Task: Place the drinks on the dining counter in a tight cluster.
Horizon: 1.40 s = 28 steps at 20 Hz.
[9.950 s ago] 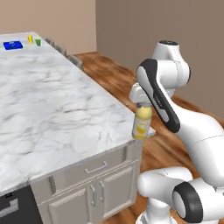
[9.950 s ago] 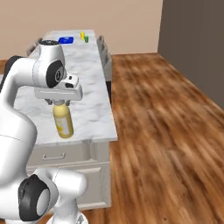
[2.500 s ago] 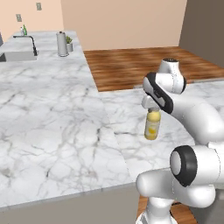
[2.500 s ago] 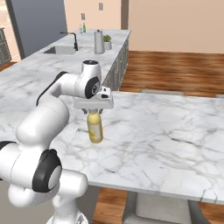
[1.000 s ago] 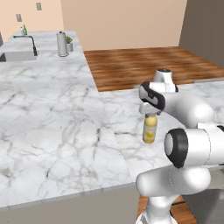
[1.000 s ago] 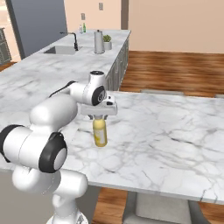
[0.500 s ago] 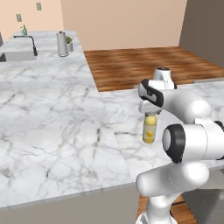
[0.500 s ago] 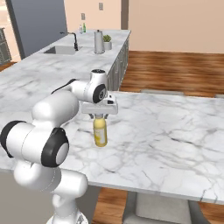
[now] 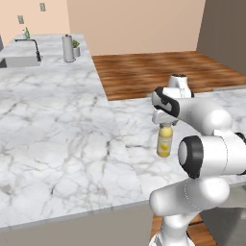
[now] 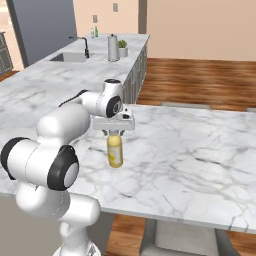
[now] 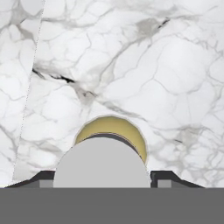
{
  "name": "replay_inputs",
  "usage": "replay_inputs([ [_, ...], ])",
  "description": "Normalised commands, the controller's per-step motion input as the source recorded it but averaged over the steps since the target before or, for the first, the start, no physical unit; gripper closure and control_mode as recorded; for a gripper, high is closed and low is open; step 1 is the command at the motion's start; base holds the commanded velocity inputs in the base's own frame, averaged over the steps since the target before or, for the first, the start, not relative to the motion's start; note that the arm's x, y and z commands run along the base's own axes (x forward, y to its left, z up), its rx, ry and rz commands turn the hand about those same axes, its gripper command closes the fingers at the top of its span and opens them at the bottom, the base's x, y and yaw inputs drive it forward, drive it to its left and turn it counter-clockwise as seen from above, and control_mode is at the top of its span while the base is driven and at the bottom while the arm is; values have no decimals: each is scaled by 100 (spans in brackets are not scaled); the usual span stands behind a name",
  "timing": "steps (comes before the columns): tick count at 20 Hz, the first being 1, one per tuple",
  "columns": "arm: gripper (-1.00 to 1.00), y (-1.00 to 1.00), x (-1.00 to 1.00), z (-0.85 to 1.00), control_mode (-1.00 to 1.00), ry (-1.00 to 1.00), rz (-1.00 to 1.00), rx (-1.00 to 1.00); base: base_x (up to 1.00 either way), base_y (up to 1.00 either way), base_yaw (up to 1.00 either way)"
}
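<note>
- Now the white arm's hand (image 10: pixel 114 133) is gripping the stout yellow juice bottle (image 10: pixel 115 150) by its pale cap, keeping it upright.
- Bottle is resting at the grey-veined white marble table (image 10: pixel 200 165), toward its 9 o'clock end, seemingly ready for release.

A wooden plank floor (image 9: pixel 158 72) is seen beyond the marble tops, backed by peach walls (image 10: pixel 200 30). A sink with a dark faucet (image 10: pixel 84 47), a paper towel roll and a small potted plant (image 10: pixel 122 50) are set far off.

One yellow juice bottle (image 9: pixel 164 140), one paper towel roll, one potted plant (image 9: pixel 76 47).
</note>
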Motion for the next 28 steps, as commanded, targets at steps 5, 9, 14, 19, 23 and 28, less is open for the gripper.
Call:
replay_inputs([
  [5, -100, 0, 0, 0, -100, 0, 0, 0, 0, 0, 0],
  [9, -100, 0, 0, 0, -100, 0, 0, 0, 0, 0, 0],
  [14, -100, 0, 0, 0, -100, 0, 0, 0, 0, 0, 0],
  [19, -100, 0, -20, 24, -100, -2, -3, 0, 0, 0, 0],
  [23, -100, 2, -21, 55, -100, -4, -9, -6, 0, 0, 0],
  [28, -100, 0, -33, 44, -100, -1, -8, -4, 0, 0, 0],
])
